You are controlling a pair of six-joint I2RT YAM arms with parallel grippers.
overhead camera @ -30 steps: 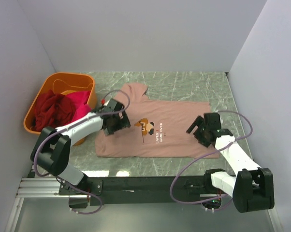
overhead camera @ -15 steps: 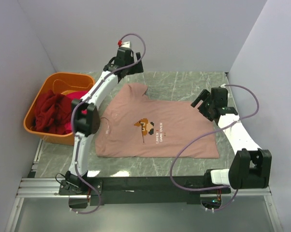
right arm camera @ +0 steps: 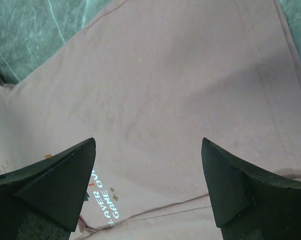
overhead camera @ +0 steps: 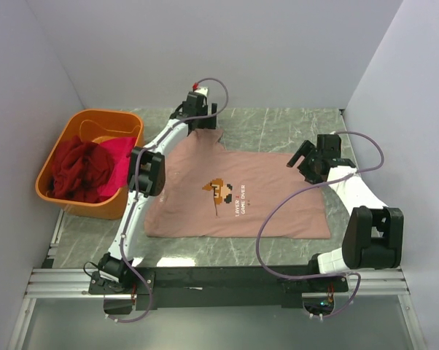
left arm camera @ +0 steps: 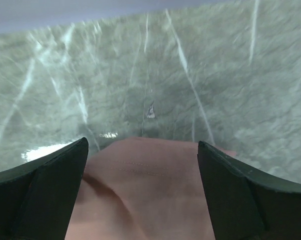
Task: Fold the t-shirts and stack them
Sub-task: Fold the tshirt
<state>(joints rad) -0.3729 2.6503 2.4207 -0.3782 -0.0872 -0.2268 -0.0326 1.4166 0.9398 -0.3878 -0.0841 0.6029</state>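
**Left pincer (overhead camera: pixel 192 117) (left arm camera: pixel 142 145):** The jaws stand wide and nothing is between them. It hangs over the far sleeve of the dusty pink t-shirt (overhead camera: pixel 263 197) (left arm camera: pixel 145 195). In the wrist view the sleeve's stitched edge lies directly beneath the gap between the 2 fingers. Bare marble table (overhead camera: pixel 278 120) (left arm camera: pixel 140 75) runs on beyond the fingertips. Whether the fingers touch the cloth cannot be told.

**Right pincer (overhead camera: pixel 305 162) (right arm camera: pixel 148 142):** The jaws stand wide and nothing is gripped. It is positioned over the far corner of the pink shirt's hem end. In the wrist view, flat pink cloth (right arm camera: pixel 165 75) fills the area beneath and ahead of the fingers. A stitched hem line runs past the right-hand finger, and the printed text (right arm camera: pixel 103 205) lies just beside the left-hand finger. A patch of table (right arm camera: pixel 30 30) shows ahead and to the left.

**Pink t-shirt:** It lies spread flat on the table between the 2 pincers, print side up. The pixel-art figure (overhead camera: pixel 219 191) sits nearer the arm bases than either pincer.

**Other t-shirts:** 1 dark red (overhead camera: pixel 77 168) and 1 magenta (overhead camera: pixel 117 157) lie crumpled together in the orange tub (overhead camera: pixel 95 115). The tub stands well apart from the left pincer, off to its left.
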